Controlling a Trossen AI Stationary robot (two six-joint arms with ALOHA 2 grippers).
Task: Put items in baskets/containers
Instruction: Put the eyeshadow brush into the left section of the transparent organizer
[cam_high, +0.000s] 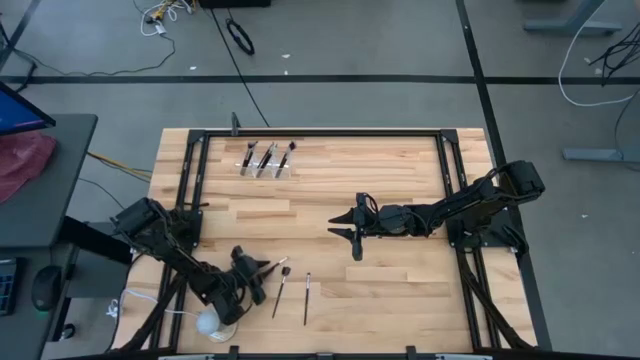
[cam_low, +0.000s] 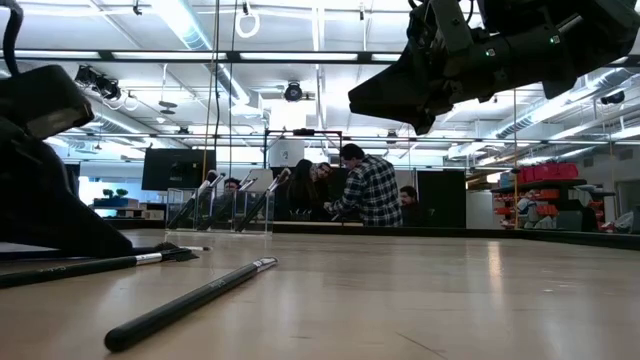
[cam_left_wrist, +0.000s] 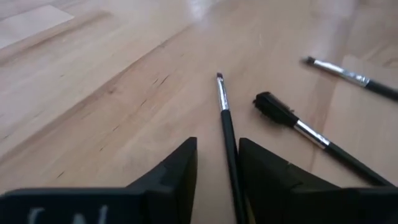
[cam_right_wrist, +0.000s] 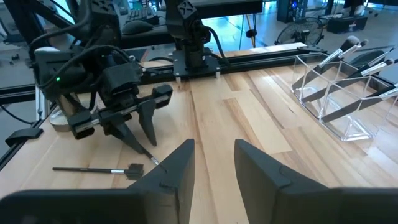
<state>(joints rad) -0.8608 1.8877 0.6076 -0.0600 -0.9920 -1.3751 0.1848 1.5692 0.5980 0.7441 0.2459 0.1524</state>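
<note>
My left gripper (cam_high: 262, 272) (cam_left_wrist: 217, 180) is low at the table's near left and open. A thin dark brush (cam_left_wrist: 225, 118) lies on the wood between its fingers, tip pointing away. Whether a finger touches it I cannot tell. A fluffy-headed brush (cam_left_wrist: 292, 121) (cam_high: 281, 287) and another slim brush (cam_left_wrist: 348, 74) (cam_high: 307, 297) lie flat beside it. The clear holder (cam_high: 265, 165) (cam_right_wrist: 336, 93) stands near the far edge with several brushes leaning in it. My right gripper (cam_high: 349, 228) (cam_right_wrist: 214, 168) hovers open over the table's middle, holding nothing.
A white ball on a clear round base (cam_high: 208, 322) sits at the near edge beside the left arm. Black frame rails (cam_high: 320, 132) run along the far edge and both sides. Bare wood lies between the grippers and the holder. People stand in the room beyond (cam_low: 365, 185).
</note>
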